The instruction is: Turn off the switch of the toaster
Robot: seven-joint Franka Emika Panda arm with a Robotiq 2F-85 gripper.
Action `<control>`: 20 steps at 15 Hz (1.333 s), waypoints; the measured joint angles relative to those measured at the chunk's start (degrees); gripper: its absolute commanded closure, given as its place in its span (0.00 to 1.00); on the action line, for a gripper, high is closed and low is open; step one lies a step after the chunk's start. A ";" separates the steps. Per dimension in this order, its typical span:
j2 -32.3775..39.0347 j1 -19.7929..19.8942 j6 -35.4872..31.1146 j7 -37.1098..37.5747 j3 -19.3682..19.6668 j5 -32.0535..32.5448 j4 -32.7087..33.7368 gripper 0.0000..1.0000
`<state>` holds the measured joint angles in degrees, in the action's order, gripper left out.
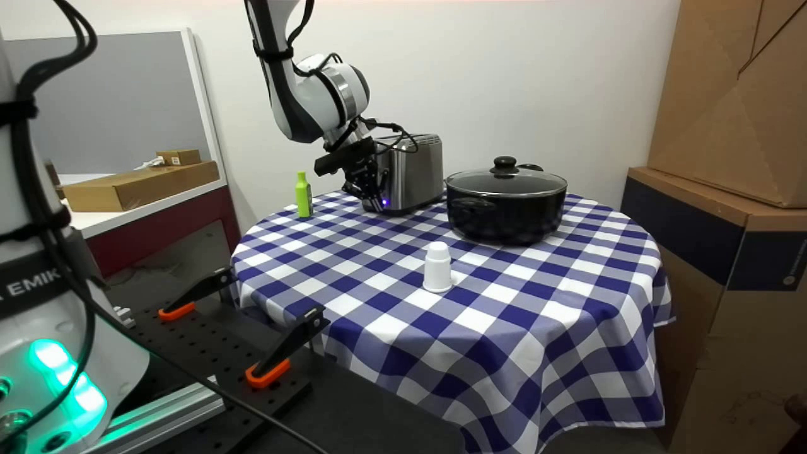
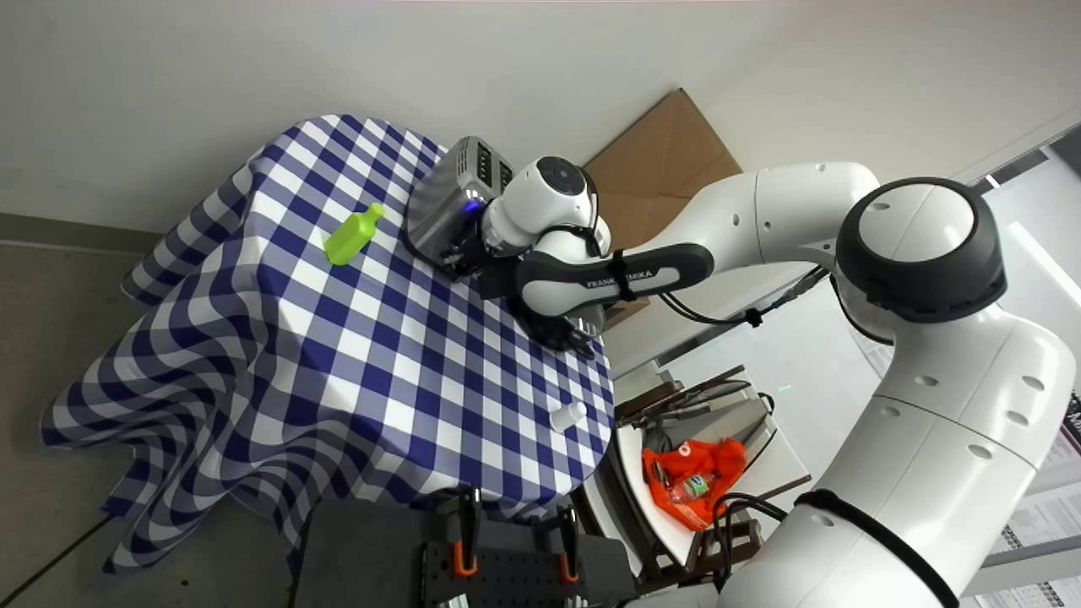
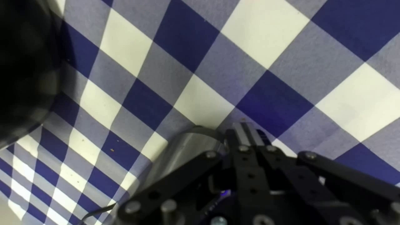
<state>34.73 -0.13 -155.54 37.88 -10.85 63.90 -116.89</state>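
Observation:
The silver boxy toaster [image 1: 423,169] stands at the back of the checked table, upright; it also shows in an exterior view from above with its top slots [image 2: 432,201]. My gripper [image 1: 380,203] points down at the toaster's end panel, low near the table; whether it touches cannot be told. A small blue-purple light glows there. In the wrist view the gripper [image 3: 248,132] has its two fingertips together with nothing seen between them. The toaster's rounded metal side [image 3: 182,150] lies close beside the fingers. The switch is not discernible; the gripper covers much of that end.
A wide black lidded pot [image 1: 507,211] stands beside the toaster, and its dark side fills the left of the wrist view [image 3: 25,68]. A green bottle [image 1: 304,197] stands on the gripper's other side. A white bottle [image 1: 437,270] stands nearer the front. A wall rises behind the table.

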 measured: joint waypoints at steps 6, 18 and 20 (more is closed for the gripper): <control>-0.12 -0.77 -5.27 5.72 1.87 8.85 0.84 1.00; -0.93 18.22 -0.73 -14.31 -20.59 -22.51 -6.56 1.00; -2.49 27.13 3.17 -19.15 -29.83 -32.00 -8.41 1.00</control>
<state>32.24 27.00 -152.37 18.74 -40.68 31.90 -125.30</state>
